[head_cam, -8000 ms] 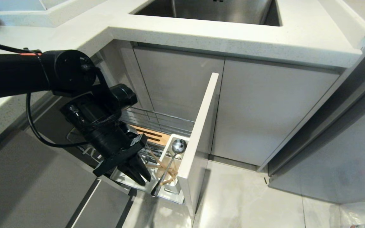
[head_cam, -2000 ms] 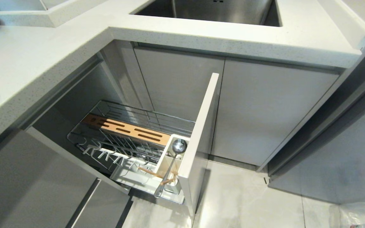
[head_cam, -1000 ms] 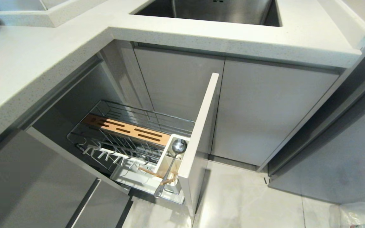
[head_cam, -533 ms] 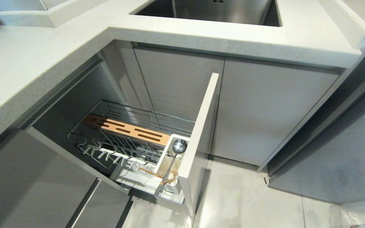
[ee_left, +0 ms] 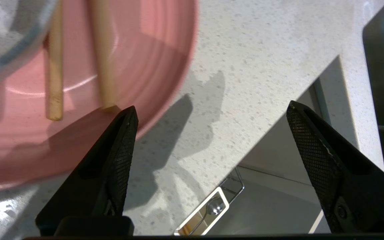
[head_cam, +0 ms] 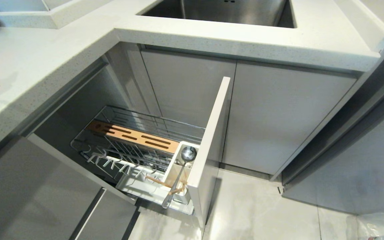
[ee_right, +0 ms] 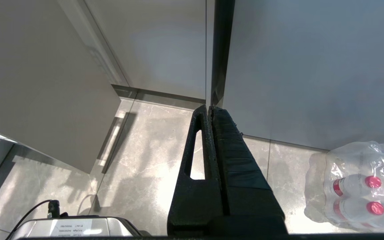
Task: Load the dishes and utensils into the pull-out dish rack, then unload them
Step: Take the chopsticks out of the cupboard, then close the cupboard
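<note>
At the left edge of the head frame a new dark shadow is cast on the countertop [head_cam: 38, 63]. In the left wrist frame, two chopsticks [ee_left: 78, 56] lie in the pink bowl [ee_left: 145, 50], upper left; the left gripper [ee_left: 212, 110] stands wide open and empty above the counter. The spoon [head_cam: 179, 175] and one chopstick [head_cam: 160, 182] are unchanged in the pull-out dish rack [head_cam: 138, 136], centre-low, so unloading seems partly done. The right gripper [ee_right: 211, 108] is parked closed over the floor.

chopsticks [ee_left: 55, 66]: at least 3 | pink bowl [ee_left: 152, 50]: 1 | spoon [head_cam: 178, 175]: 1

head and left wrist share rack [head_cam: 138, 146].
</note>
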You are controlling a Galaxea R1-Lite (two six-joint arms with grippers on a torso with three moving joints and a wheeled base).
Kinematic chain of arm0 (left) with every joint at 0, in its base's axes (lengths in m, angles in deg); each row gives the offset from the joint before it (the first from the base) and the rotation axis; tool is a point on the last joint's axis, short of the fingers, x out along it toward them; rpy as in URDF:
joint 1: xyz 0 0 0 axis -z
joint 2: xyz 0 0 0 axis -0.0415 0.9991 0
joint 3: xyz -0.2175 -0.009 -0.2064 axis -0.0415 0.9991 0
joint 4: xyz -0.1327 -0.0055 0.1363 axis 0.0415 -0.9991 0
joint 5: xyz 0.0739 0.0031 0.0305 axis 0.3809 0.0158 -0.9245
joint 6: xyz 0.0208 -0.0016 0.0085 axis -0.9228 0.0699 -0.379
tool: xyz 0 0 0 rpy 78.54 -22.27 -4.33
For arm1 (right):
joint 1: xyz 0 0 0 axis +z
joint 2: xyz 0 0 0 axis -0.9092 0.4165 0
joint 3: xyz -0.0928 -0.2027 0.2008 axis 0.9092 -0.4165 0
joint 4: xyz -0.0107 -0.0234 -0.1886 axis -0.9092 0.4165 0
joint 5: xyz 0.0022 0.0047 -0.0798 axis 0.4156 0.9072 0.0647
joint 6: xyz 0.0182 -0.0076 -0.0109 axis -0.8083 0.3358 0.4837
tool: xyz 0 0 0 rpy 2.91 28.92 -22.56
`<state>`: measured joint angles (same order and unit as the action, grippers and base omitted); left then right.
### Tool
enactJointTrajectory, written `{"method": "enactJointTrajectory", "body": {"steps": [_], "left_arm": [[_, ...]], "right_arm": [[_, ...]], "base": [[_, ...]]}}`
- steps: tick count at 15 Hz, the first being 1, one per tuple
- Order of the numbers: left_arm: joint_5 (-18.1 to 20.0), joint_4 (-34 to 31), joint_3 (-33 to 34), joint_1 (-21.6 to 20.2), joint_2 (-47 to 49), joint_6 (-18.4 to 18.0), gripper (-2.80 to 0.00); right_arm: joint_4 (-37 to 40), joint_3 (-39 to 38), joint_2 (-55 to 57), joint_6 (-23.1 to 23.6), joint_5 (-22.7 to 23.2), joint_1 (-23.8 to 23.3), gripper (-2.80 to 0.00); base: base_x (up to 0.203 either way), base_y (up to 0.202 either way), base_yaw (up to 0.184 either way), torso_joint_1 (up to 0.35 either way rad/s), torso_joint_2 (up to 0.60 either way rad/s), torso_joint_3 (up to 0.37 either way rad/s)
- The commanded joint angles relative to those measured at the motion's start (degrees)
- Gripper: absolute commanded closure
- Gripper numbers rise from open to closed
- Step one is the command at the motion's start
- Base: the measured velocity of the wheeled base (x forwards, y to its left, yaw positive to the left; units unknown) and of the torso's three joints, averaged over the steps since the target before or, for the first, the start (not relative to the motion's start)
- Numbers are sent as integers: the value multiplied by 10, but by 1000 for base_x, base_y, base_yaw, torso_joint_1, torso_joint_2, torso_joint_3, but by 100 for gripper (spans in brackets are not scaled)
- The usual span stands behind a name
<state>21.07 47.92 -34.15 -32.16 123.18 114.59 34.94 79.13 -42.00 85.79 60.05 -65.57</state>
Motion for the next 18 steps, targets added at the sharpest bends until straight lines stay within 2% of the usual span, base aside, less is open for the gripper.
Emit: {"method": "enactJointTrajectory", "body": {"steps": [1, 9, 10, 14, 16, 18], "left_arm": [[0, -1, -2, 3, -16, 2, -280], [-5, -2, 4, 2, -72, 2, -280], [-7, -2, 4, 2, -85, 0, 0], [-27, 10, -17, 3, -125, -5, 0], [-23, 57, -23, 5, -139, -6, 0], [-13, 115, -23, 28, -150, -6, 0]], "right_arm": [[0, -1, 0, 0, 0, 0, 0], [0, -1, 0, 0, 0, 0, 0], [0, -1, 0, 0, 0, 0, 0], [0, -1, 0, 0, 0, 0, 0], [0, -1, 0, 0, 0, 0, 0], [0, -1, 0, 0, 0, 0, 0]], "base": [[0, 0, 0, 0, 0, 0], [0, 0, 0, 0, 0, 0], [0, 0, 0, 0, 0, 0], [0, 0, 0, 0, 0, 0], [0, 0, 0, 0, 0, 0], [0, 0, 0, 0, 0, 0]]}}
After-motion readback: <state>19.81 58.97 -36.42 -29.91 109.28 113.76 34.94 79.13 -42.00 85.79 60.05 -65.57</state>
